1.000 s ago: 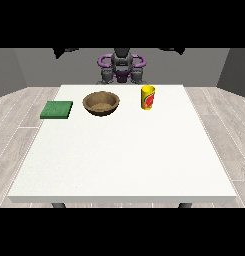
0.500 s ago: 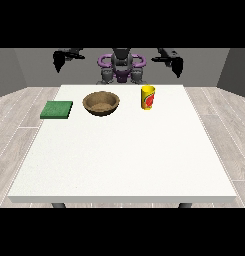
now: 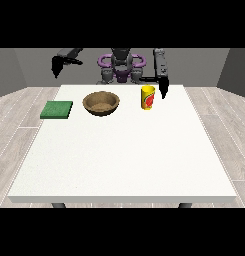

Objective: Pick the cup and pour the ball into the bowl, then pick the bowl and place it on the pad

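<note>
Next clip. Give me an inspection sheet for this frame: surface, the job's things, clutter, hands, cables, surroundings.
Surface: white table, mostly bare.
Job's things: yellow cup upright at the far edge; brown bowl beside it, upright; green pad flat near the view's left edge. Ball not visible.
Clutter: nothing seen.
Hands: hand at the view's right hangs just beside the cup; hand at the view's left raised off the table, holding nothing.
Cables: nothing seen.
Surroundings: grey walls, wood-plank floor.
</note>
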